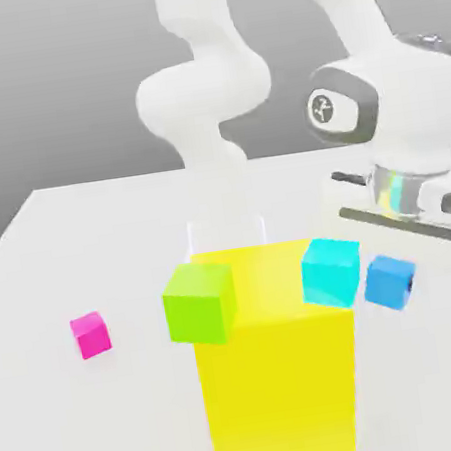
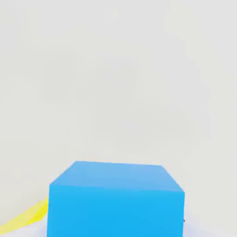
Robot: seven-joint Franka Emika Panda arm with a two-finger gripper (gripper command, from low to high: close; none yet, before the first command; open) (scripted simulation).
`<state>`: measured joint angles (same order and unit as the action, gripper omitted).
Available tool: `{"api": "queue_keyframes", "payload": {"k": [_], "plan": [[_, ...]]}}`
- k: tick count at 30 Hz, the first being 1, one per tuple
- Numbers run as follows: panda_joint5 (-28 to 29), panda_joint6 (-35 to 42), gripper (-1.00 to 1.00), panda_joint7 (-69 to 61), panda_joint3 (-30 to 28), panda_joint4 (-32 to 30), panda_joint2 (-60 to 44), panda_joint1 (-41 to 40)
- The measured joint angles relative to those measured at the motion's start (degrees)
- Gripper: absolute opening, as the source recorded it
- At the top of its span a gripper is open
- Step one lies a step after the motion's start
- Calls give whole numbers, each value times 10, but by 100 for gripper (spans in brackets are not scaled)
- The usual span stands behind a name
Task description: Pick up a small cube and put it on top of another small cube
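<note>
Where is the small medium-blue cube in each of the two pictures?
Exterior view: the small medium-blue cube sits right of centre, beside the light cyan cube.
Hand view: it fills the lower middle, close to the camera.
Shared landmark: the big yellow block, a yellow sliver beside the cube in the hand view.

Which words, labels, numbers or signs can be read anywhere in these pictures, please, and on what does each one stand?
No readable text anywhere.
A small round emblem sits on the grey joint cap of the white arm in the exterior view; it is a mark too blurred to read.
The blue cube, cyan cube, green cube, magenta cube, yellow block and table carry no markings.
</note>
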<state>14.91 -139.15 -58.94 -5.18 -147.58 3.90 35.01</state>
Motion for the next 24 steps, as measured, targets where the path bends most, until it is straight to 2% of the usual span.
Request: {"api": "queue_keyframes", "payload": {"k": [8, 14, 24], "plan": [[82, 188, -100, 45, -5, 152, 12, -31], [33, 238, -100, -96, -57, 193, 43, -80], [-67, 262, -100, -343, -171, 210, 98, -130]]}}
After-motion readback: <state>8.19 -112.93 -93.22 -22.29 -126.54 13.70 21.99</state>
